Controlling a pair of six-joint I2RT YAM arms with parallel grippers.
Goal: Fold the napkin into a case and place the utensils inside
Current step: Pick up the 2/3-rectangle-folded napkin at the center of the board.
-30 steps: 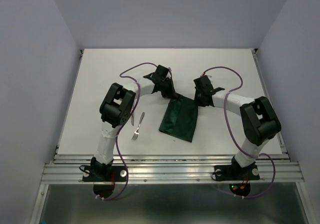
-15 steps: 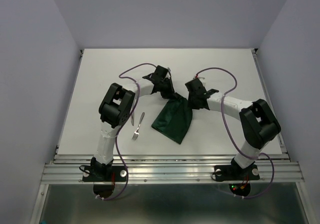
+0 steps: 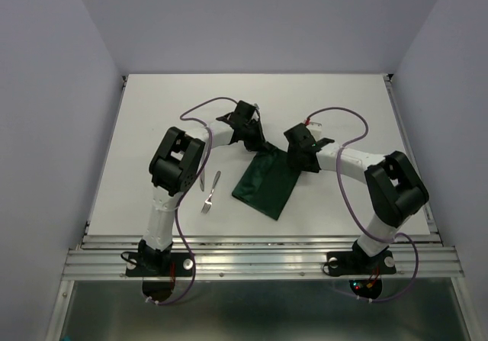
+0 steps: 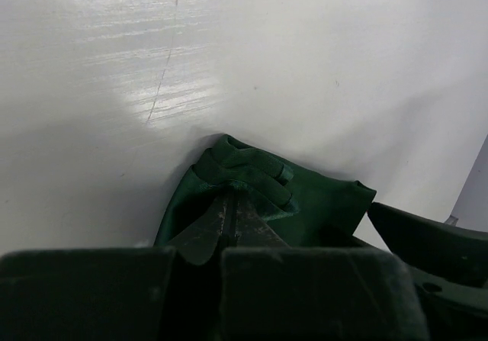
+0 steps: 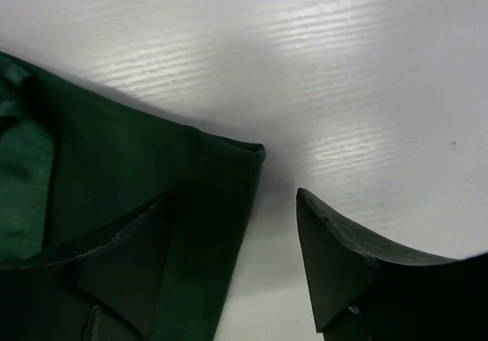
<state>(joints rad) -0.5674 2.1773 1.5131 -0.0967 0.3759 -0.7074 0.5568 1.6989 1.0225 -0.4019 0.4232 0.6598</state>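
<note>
Napkin (image 3: 267,182) trails from both grippers toward the bases along its long axis: left gripper (image 4: 229,205) pinches its far-left corner, right gripper (image 5: 232,200) straddles the far-right corner with spread fingers, and fork (image 3: 206,201) and knife (image 3: 216,179) lie left, closer to the left gripper.

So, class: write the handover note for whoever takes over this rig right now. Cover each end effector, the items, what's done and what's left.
Left end effector: shut on the napkin at its far end.
Right end effector: open, straddling the napkin's edge, holding nothing.
Fork and knife: on the table, left of the napkin.
Done: napkin partly folded.
Left: finish folding, then slide fork and knife inside.
</note>
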